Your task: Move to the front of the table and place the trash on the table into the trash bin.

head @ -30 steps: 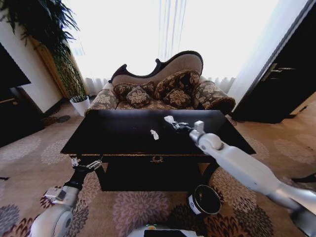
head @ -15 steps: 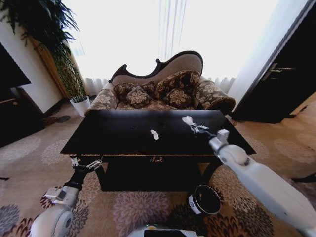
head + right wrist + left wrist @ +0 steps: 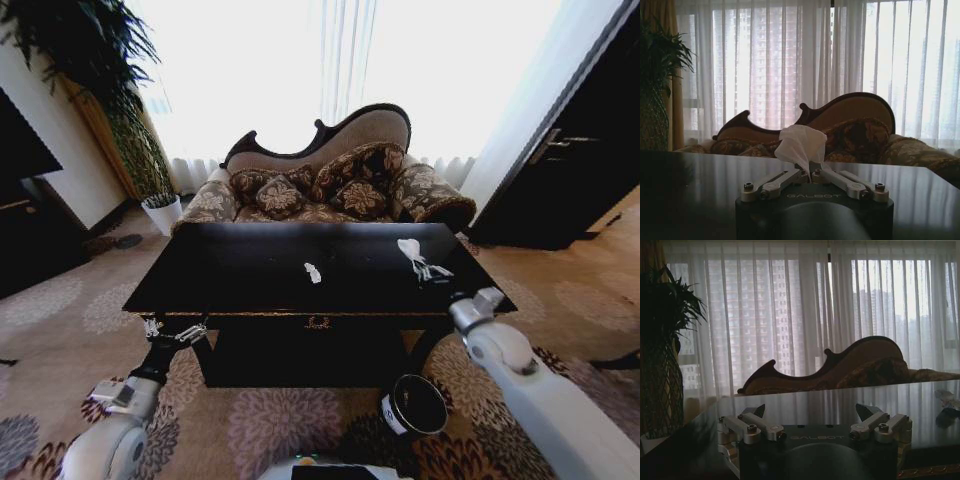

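Note:
The glossy black table [image 3: 230, 265] stands straight ahead of me. My right gripper [image 3: 427, 270] hangs over its right end, shut on a white crumpled paper wad [image 3: 409, 249]; the right wrist view shows the wad [image 3: 802, 144] pinched between the closed fingertips of that gripper [image 3: 810, 173]. One small white scrap of trash [image 3: 313, 272] lies near the middle of the tabletop. The round dark trash bin [image 3: 415, 404] with a white label sits on the carpet below the table's front right. My left gripper [image 3: 176, 331] waits open at the front left corner, empty in the left wrist view [image 3: 812, 412].
An ornate sofa [image 3: 330, 180] with patterned cushions stands behind the table, in front of bright curtains. A tall plant in a white pot [image 3: 162, 212] is at the back left. A dark door is on the right side. Patterned carpet surrounds the table.
My right arm has drawn back and to the right, carrying the paper wad from the table's middle to over its right end. The left arm has not moved.

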You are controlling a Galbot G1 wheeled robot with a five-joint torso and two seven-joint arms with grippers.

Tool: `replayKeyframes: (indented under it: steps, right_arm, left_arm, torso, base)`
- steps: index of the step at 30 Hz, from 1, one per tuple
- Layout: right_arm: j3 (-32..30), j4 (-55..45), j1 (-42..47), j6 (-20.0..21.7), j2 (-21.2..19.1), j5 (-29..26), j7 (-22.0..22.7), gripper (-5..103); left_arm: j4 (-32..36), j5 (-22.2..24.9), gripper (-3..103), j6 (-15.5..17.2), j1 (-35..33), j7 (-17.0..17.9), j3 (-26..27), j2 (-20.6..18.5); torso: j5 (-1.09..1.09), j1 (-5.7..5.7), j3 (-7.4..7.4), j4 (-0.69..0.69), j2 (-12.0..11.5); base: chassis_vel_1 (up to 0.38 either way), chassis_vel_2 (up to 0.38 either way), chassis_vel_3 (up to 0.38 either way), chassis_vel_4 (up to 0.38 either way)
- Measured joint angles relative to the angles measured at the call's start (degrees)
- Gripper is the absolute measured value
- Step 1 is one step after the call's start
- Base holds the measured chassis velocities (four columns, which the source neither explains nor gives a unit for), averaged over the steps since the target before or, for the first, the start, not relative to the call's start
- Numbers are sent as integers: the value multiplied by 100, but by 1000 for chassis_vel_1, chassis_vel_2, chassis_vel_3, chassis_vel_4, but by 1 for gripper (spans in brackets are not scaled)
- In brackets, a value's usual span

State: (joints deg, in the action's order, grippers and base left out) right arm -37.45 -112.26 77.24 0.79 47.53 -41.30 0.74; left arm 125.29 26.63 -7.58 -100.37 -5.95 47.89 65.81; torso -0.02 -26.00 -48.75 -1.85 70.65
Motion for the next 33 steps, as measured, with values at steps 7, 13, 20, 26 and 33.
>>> replayKeyframes:
  steps: [7, 13, 20, 26, 33]
  right_arm:
    - [-910, -122, 790, -459, 466, 252, -300, 0]
    - [-1324, -193, 1288, -827, 721, 353, -574, 0]
    - [-1438, -37, 1873, -1685, 1357, 517, -1120, 0]
    - [-1318, 287, 2097, -2552, 1876, 540, -1573, 0]
    - [-1311, 572, 2206, -3069, 2168, 565, -1750, 0]
  left_arm:
    - [0, 0, 100, 0, 0, 0, 0, 0]
    - [0, 0, 100, 0, 0, 0, 0, 0]
    - [0, 0, 100, 0, 0, 0, 0, 0]
    - [0, 0, 100, 0, 0, 0, 0, 0]
    - [0, 0, 100, 0, 0, 0, 0, 0]
  torso:
    - [1, 1, 0, -1, 0]
    - [0, 0, 0, -1, 0]
    - [0, 0, 0, -1, 1]
    - [1, 0, 0, -1, 1]
    - [0, 0, 0, -1, 1]
  base:
    - [0, 0, 0, 0]
    - [0, 0, 0, 0]
    - [0, 0, 0, 0]
    - [0, 0, 0, 0]
    - [0, 0, 0, 0]
